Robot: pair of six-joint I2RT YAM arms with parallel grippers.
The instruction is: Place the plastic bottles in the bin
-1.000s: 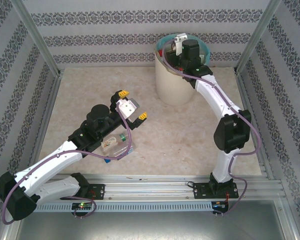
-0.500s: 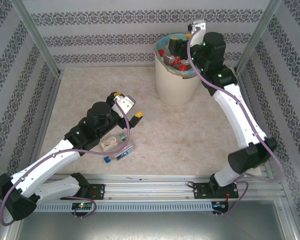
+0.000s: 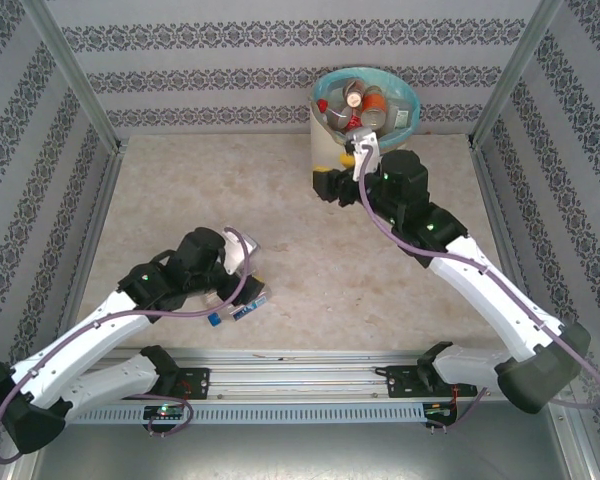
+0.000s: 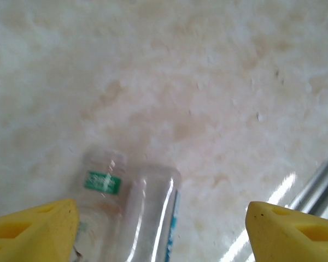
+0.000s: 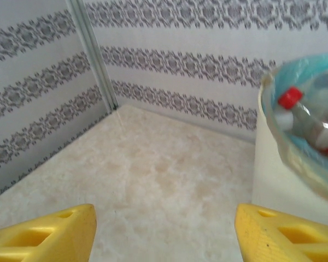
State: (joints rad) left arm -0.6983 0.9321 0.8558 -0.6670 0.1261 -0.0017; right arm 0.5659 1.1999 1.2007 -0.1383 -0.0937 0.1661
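Bottles [image 4: 148, 215] lying on the tabletop [image 3: 180, 190] at lower left of the frame, between the wide-apart, empty left fingers [image 4: 41, 224], look light, thin-walled and slippery, best pinched gently mid-body; right fingers [image 5: 49, 232] gape empty beside the bin [image 3: 325, 150].

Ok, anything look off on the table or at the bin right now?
Nothing spilled or damaged. The bin stands upright, piled high with bottles. A green-label bottle and a blue-label bottle lie on their sides by the near rail, under the open left gripper, not gripped.
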